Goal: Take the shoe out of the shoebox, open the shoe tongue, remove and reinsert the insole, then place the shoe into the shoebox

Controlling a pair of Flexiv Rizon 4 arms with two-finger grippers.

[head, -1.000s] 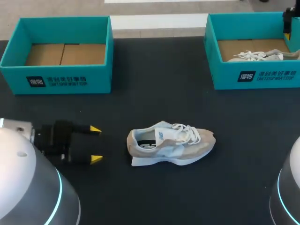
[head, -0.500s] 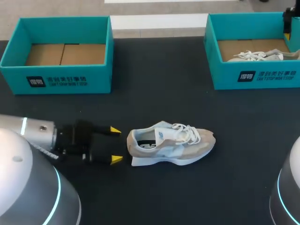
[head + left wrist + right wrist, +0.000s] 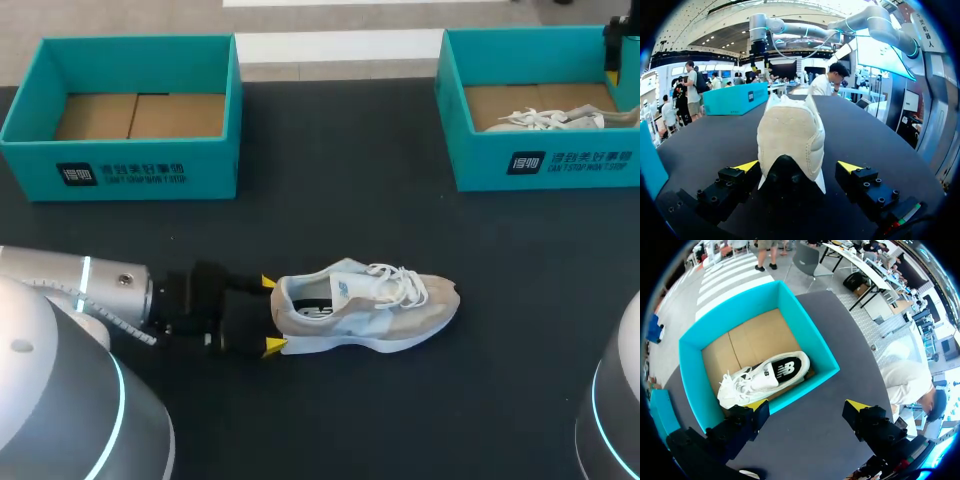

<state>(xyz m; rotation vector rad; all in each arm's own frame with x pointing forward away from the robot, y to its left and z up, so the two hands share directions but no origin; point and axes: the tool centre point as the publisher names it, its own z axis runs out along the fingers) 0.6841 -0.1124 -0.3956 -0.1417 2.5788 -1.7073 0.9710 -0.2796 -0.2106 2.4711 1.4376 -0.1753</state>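
Beige mesh sneaker (image 3: 365,308) mid-frame; our left jaws open astride its heel (untouched). We should close centred, low on heel. Right jaws open, upper right.

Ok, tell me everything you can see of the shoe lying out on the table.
The shoe is a low sneaker with beige suede-like panels, pale blue-grey sides, white laces and a white sole. A dark insole shows in its opening. It stands upright on its sole on the black table, outside both boxes, heel towards the left arm. The heel sits between the fingers of the open left hand, with a gap on each side.
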